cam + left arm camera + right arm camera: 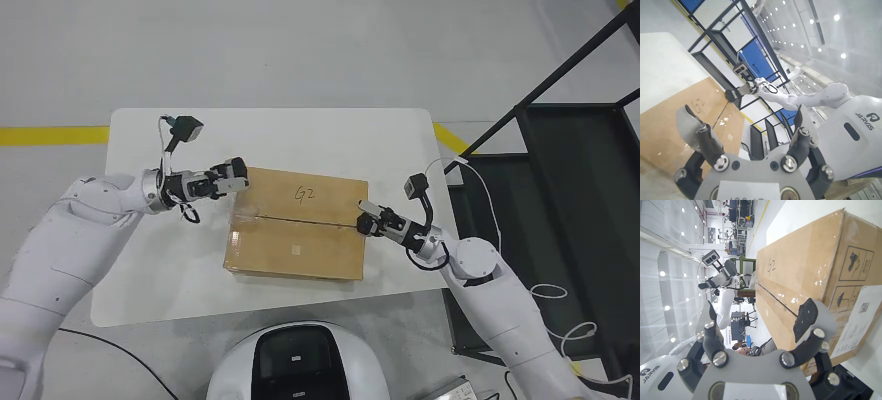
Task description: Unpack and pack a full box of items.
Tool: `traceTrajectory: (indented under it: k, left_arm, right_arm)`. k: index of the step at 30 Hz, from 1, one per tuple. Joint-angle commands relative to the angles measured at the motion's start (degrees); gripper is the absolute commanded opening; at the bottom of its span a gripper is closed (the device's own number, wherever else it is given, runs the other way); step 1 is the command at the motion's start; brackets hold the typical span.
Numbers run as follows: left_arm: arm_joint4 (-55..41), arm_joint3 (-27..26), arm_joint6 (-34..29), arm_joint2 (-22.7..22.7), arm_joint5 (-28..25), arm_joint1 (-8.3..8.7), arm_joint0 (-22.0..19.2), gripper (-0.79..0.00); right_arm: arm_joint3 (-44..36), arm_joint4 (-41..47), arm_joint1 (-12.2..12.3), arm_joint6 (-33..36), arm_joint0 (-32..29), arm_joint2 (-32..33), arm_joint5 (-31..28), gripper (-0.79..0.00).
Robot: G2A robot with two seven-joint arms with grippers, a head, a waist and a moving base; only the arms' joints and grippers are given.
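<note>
Surface: you see the white surface point(150, 290) right in front of the robot, its near edge closest to you.
Box: the brown cardboard box point(300, 250) lies flat in the middle of the surface, a little toward the near side. Its two top flaps are closed.
Seam: the seam point(300, 222) between the flaps runs along the box from the left end to the right end, with shiny bits of tape along it.
Right gripper: the right gripper point(366, 222) is at the right end of the box, just where the seam ends. Its fingers are spread wide and hold nothing. One ribbed pad point(806, 317) is over the top edge of the box; you cannot tell if it touches.
Paper label: a white paper label point(853, 323) is stuck on the right end face of the box.
Left gripper: the left gripper point(240, 180) is at the far left corner of the box, also spread wide and holding nothing.
Mark: a handwritten mark point(305, 193) is on the far flap.
Rack: a black rack point(560, 200) stands on the floor to the right of the surface.
Floor line: a yellow line point(50, 135) runs on the floor to the left of the surface.
</note>
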Motion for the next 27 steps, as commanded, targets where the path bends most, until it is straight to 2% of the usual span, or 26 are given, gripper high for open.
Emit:
traceTrajectory:
  k: [1,6,12,21,27]
  left_arm:
    - [2.42,2.51,1.71,-1.76,-0.32,0.58,1.14,0.000]
    - [8.54,5.12,4.39,-4.12,1.69,1.60,3.74,0.000]
    - [14.71,3.97,5.33,-2.96,4.46,1.17,5.34,0.000]
    - [12.83,4.93,4.00,-1.26,4.54,-0.59,4.65,0.000]
    - [6.69,5.41,0.13,-1.86,3.31,-1.13,4.35,0.000]
  right_arm:
    - [-0.11,-0.05,-0.01,0.11,0.02,-0.01,0.07,0.000]
    - [-0.14,-0.22,-0.07,0.37,0.13,-0.15,0.19,0.000]
    - [0.04,-0.32,-0.14,0.18,0.23,-0.16,0.28,0.000]
    - [-0.31,-0.62,-0.07,0.18,0.11,0.60,0.62,0.000]
    - [-0.44,-0.84,-0.08,0.29,0.04,0.69,0.75,0.000]
